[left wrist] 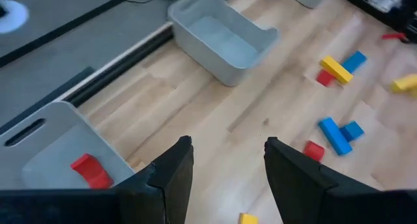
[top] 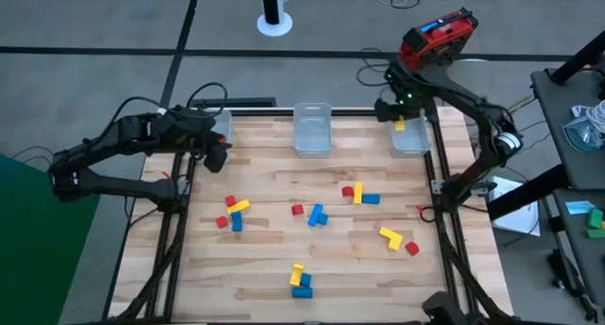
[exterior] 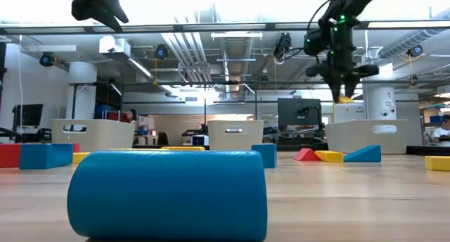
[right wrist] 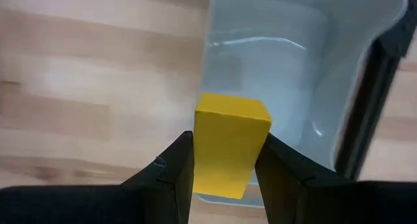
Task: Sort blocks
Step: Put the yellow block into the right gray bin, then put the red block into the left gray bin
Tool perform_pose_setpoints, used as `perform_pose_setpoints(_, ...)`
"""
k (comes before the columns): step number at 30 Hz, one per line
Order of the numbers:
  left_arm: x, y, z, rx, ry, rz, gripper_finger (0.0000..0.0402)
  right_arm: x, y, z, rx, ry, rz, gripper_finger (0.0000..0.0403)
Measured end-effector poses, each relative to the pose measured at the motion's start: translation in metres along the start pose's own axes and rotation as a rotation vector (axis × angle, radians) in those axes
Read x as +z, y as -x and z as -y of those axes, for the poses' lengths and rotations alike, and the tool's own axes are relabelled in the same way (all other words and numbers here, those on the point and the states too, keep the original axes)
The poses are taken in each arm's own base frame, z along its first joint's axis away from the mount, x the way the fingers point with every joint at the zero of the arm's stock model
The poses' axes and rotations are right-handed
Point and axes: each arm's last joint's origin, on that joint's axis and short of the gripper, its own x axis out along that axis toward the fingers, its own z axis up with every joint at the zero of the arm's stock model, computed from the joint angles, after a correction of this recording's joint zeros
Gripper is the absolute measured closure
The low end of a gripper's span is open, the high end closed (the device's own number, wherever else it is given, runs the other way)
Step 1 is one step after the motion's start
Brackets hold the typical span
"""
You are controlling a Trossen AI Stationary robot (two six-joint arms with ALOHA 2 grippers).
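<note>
Left dark two-finger tool (left wrist: pixel 225 162) raised over the far left of the table, fingers spread and empty, right dark two-finger tool (right wrist: pixel 221 168) held high at the far right corner, fingers clamped on a yellow block (right wrist: pixel 229 144), elbow bent outward

Red, blue, yellow blocks (top: pixel 312 214) scattered mid-table; one yellow block (right wrist: pixel 229 143) held.

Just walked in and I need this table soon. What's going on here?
A two-armed robot is sorting coloured blocks into bins. The right gripper holds a yellow block above the right-hand bin at the table's far edge. The left gripper is open and empty beside the left bin, which already holds a red block. The middle bin looks empty, and many red, blue and yellow blocks remain scattered on the table.
</note>
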Motion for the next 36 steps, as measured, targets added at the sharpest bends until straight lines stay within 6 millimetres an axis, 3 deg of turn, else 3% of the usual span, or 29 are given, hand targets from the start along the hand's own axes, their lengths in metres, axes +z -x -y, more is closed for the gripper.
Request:
perform_pose_setpoints(9,0.003,-0.003,-0.007,0.066,0.048,0.015,0.0235,0.002,-0.024,0.008,-0.13,0.026,-0.027,0.0279)
perform_pose_setpoints(13,0.004,-0.003,-0.008,0.072,0.057,0.015,0.0235,0.005,-0.031,0.007,-0.178,0.032,-0.033,0.0254)
perform_pose_setpoints(18,0.004,-0.004,-0.008,0.072,0.072,0.014,0.0235,0.007,-0.036,0.006,-0.182,0.038,-0.044,0.0227)
perform_pose_setpoints(23,0.005,-0.006,-0.007,0.076,0.071,0.005,0.0235,0.009,-0.037,0.005,-0.176,0.045,-0.031,0.0239)
perform_pose_setpoints(30,0.007,-0.015,-0.004,0.075,0.066,-0.029,0.0235,0.003,-0.018,-0.001,-0.123,0.061,0.023,0.0283)
perform_pose_setpoints(36,0.008,-0.027,0.001,0.057,0.088,-0.082,0.0235,-0.02,0.013,-0.022,-0.053,0.14,0.122,0.0328)
